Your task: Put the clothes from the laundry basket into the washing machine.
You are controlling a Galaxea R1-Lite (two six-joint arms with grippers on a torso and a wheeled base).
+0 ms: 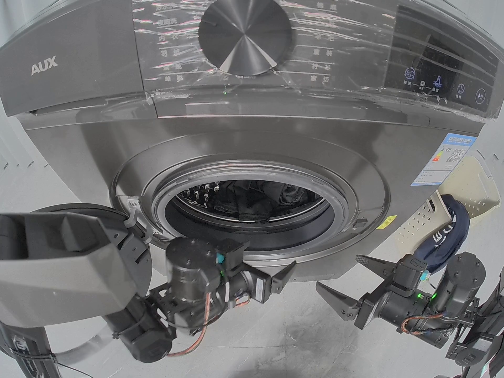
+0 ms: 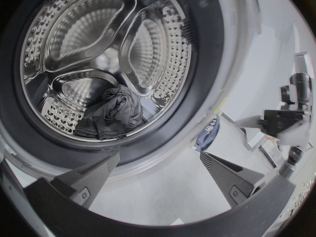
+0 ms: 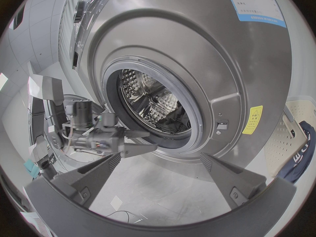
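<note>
The washing machine (image 1: 252, 132) has its round opening uncovered, and dark clothes (image 1: 252, 198) lie crumpled at the bottom of the steel drum (image 2: 98, 50). My left gripper (image 1: 278, 282) hangs open and empty just below the front rim of the opening, its fingers (image 2: 98, 171) spread wide. My right gripper (image 1: 352, 284) is open and empty too, low in front of the machine's right side. A navy garment (image 1: 446, 232) is draped over the edge of the cream laundry basket (image 1: 472, 185), just behind the right gripper.
The machine's door (image 1: 94, 208) stands swung open at the left, behind my left arm. The basket sits on the floor tight against the machine's right side. Bare grey floor (image 1: 304, 337) lies below both grippers.
</note>
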